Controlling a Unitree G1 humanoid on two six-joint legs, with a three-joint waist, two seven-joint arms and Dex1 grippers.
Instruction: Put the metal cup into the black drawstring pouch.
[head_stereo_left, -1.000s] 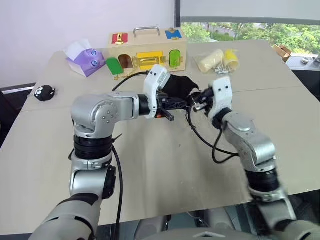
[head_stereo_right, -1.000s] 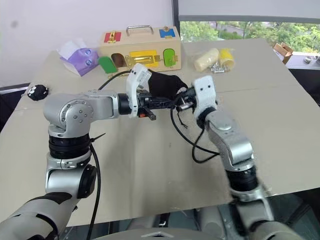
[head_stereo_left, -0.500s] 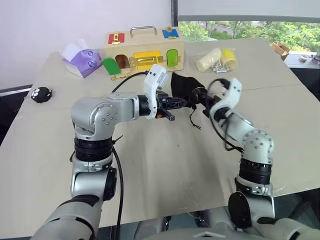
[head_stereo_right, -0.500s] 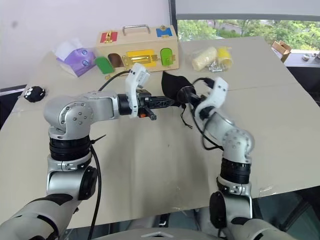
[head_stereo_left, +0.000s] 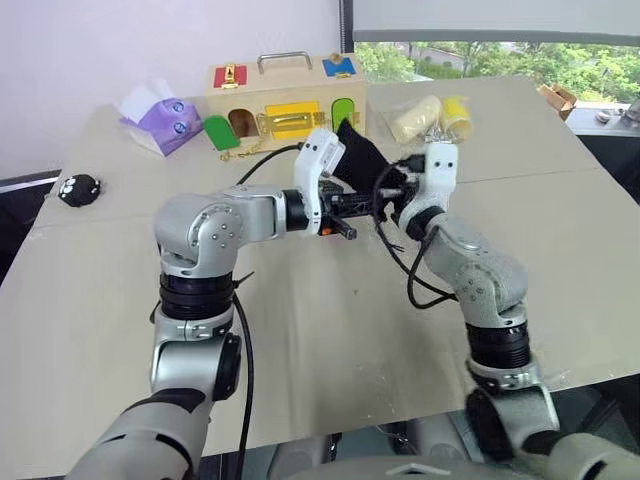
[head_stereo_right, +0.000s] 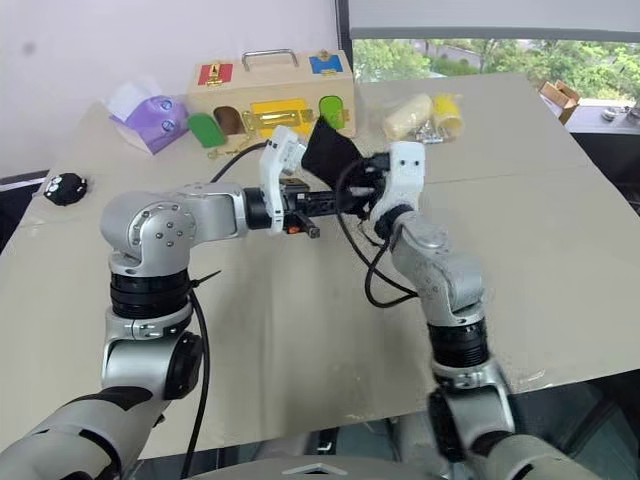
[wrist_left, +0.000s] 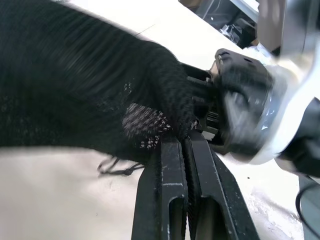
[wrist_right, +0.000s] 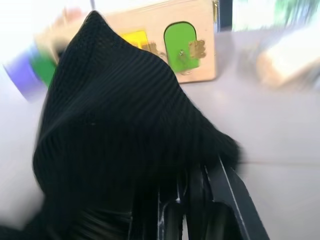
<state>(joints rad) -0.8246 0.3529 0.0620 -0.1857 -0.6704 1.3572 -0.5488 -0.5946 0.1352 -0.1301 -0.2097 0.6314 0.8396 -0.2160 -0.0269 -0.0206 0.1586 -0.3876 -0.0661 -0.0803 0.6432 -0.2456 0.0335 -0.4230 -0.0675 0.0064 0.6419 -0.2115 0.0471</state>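
The black drawstring pouch (head_stereo_left: 361, 160) hangs above the table's middle, one corner pointing up, with a thin cord (head_stereo_left: 392, 243) dangling below it. My left gripper (head_stereo_left: 368, 201) is shut on the pouch's lower edge; in the left wrist view its fingers (wrist_left: 172, 165) pinch the mesh fabric (wrist_left: 80, 95). My right gripper (head_stereo_left: 393, 190) faces it from the right, also shut on the pouch. In the right wrist view its fingers (wrist_right: 220, 190) reach into the fabric (wrist_right: 115, 110). The two grippers nearly touch. The metal cup is out of view.
A wooden lock box (head_stereo_left: 285, 95) stands at the back behind the pouch, with a purple tissue pack (head_stereo_left: 155, 112) to its left. Yellow wrapped cylinders (head_stereo_left: 432, 118) lie at the back right. A small round black toy (head_stereo_left: 76, 187) sits near the table's left edge.
My right arm backed off slightly and turned, then came back close to the left gripper. The pouch now stands higher with one corner up. The left hand stayed in place.
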